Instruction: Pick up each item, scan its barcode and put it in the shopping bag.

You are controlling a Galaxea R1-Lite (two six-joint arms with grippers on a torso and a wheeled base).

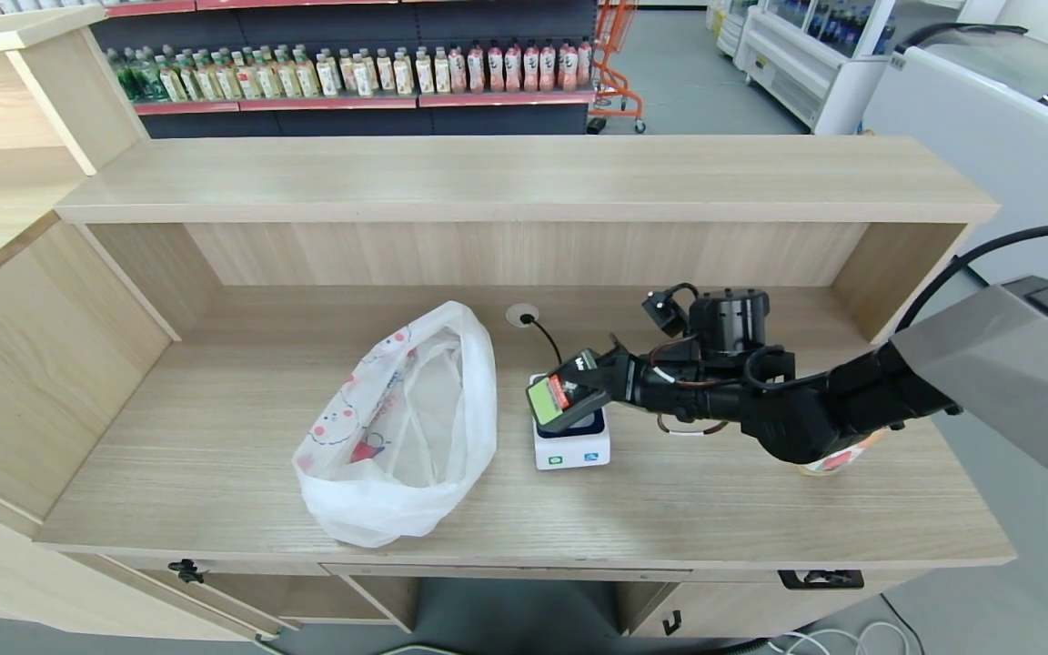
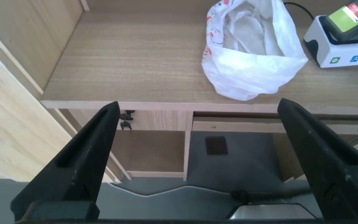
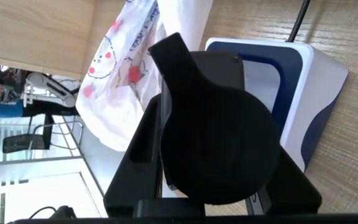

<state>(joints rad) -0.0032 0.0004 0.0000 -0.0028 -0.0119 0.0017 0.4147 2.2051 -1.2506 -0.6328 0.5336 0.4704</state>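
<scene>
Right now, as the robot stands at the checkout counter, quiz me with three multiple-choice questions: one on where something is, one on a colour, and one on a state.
1. Where is the packet that the right tool holds?
A on the top ledge; B over the scanner; C on the floor.
2. What colour is the bag?
A white with red prints; B plain black; C blue stripes.
3. How is the left tool?
A shut on a bottle; B shut on a cup; C open, holding nothing.

Answers:
1 B: the head view shows the packet right above the scanner's top.
2 A: red cartoon prints show on the white plastic.
3 C: in its own wrist view it stands wide open with nothing in it.
</scene>
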